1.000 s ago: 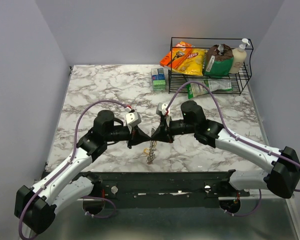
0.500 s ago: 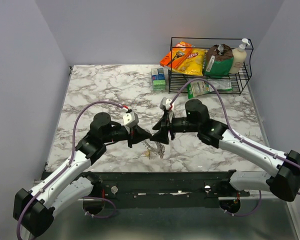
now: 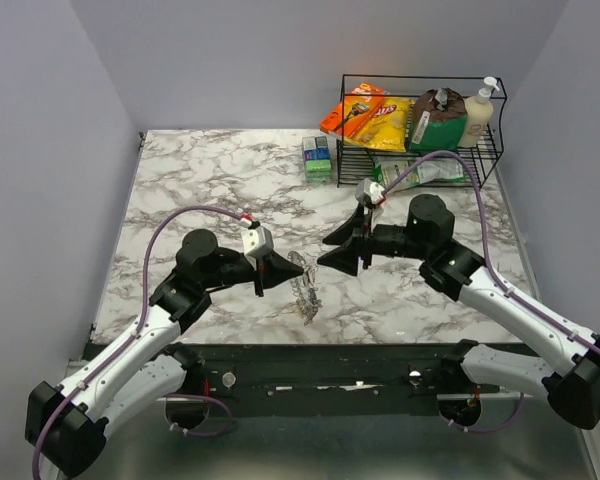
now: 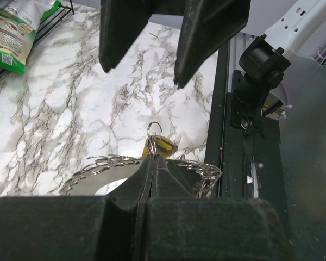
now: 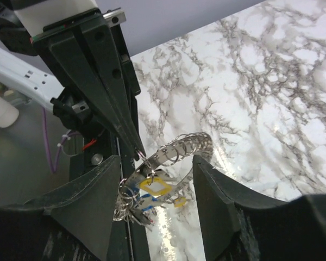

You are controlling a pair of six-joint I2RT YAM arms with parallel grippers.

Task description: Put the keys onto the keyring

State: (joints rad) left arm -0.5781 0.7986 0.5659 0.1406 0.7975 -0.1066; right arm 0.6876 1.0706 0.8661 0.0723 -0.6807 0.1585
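Robot lab test cell, not a home: plain grey walls (image 3: 40, 150) box in a marble-print tabletop (image 3: 200, 170). Left arm (image 3: 140, 340) & right arm (image 3: 510, 300) are bolted to a black metal rail (image 3: 330, 365) w/ purple cables. Wire rack (image 3: 352, 150) at back holds props, e.g. chip bags (image 3: 380, 120), soap pump bottle (image 3: 480, 110).

Left wrist view: lower arc of keyring (image 4: 106, 163) masked by closed left gripper (image 4: 154, 159); exact grip point not resolved. Green bag (image 4: 11, 32) cut by frame edge.
Right wrist view: keys (image 5: 152, 187) partly covered by right gripper (image 5: 155, 157); count not determinable.
Top view: single keys too small to be separated. Right arm (image 3: 540, 320) elbow cropped at right edge.
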